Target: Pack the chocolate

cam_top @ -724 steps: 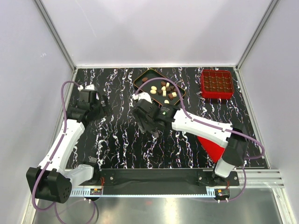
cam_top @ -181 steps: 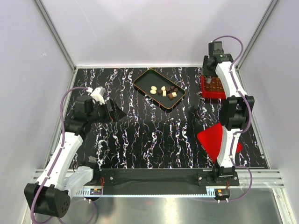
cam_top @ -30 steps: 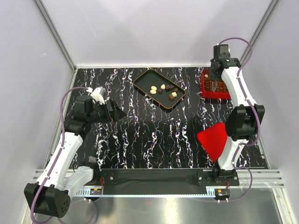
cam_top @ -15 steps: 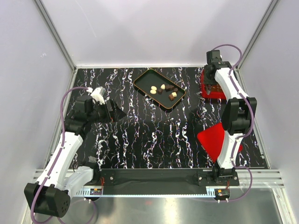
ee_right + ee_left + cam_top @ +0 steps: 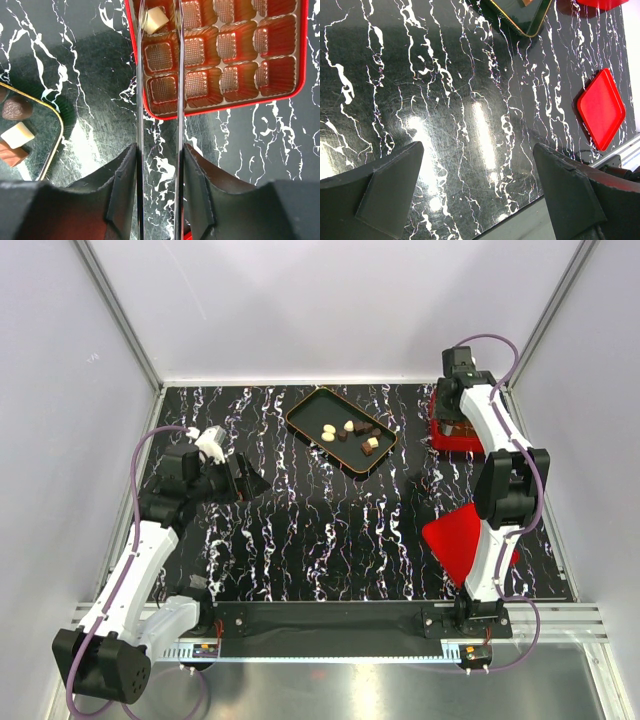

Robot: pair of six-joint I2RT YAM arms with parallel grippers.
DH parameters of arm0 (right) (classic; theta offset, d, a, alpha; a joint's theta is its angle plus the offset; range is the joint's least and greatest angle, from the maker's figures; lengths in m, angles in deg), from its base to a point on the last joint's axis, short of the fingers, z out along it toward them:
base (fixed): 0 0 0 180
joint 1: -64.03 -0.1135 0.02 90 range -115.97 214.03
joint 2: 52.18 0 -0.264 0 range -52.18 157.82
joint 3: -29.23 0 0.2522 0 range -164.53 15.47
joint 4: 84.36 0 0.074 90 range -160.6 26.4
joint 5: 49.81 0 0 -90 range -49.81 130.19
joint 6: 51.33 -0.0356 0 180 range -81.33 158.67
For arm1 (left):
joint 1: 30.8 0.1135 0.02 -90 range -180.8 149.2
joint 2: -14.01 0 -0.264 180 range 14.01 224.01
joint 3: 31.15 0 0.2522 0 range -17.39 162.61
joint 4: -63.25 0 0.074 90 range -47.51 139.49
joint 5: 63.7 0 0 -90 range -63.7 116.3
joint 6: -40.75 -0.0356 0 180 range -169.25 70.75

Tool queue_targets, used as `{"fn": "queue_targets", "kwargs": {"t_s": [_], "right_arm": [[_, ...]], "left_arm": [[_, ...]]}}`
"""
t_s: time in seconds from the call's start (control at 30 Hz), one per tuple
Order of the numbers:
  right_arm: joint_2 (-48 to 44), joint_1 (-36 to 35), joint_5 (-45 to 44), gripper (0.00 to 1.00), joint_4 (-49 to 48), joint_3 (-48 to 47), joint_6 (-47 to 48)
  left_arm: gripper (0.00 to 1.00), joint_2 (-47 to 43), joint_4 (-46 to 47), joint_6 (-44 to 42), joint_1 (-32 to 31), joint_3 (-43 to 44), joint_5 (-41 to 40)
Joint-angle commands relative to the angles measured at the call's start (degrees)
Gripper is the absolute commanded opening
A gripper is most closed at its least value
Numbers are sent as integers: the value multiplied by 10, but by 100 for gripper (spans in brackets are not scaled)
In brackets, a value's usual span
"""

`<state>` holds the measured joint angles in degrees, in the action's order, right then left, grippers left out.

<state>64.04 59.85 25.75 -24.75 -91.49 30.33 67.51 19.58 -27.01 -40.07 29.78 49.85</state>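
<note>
Several chocolates (image 5: 350, 433), dark, light brown and cream, lie in the black orange-rimmed tray (image 5: 303, 407). My right gripper (image 5: 452, 424) hovers over the left edge of the red gridded box (image 5: 440, 432). In the right wrist view its fingers (image 5: 122, 185) are shut on metal tweezers (image 5: 178, 75). The two blades stand apart on either side of a cream chocolate (image 5: 155, 20) that lies in a corner cell of the box (image 5: 225, 107). The other cells in view are bare. My left gripper (image 5: 245, 480) (image 5: 477, 155) is open and empty above the table's left side.
The flat red lid (image 5: 458, 540) lies at the right, beside my right arm's base; it also shows in the left wrist view (image 5: 601, 115). The tray's corner with four chocolates (image 5: 15, 107) shows at the left of the right wrist view. Walls enclose the table.
Over the last second my right gripper moved a little left over the box to its left edge, then slowed. The tray holds fewer chocolates than long ago. My left arm has moved a little since then.
</note>
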Motion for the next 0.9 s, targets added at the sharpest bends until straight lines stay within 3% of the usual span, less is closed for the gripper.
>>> {"fn": "queue_targets", "kwargs": {"t_s": [0.0,0.17,0.4,0.53,0.87], "right_arm": [[-20,-2,-14,47,7,-40,2],[-67,-17,61,46,21,-31,-15],[-110,-163,86,46,11,45,-7],[-122,-200,107,46,6,105,-12],[-140,-226,100,47,-15,176,3]], "left_arm": [[99,-1,23,-9,1,5,1],[99,-7,22,-9,1,3,1],[99,-12,21,-9,1,1,-1],[99,-13,21,-9,1,0,-1],[99,-9,22,-8,1,1,0]]}}
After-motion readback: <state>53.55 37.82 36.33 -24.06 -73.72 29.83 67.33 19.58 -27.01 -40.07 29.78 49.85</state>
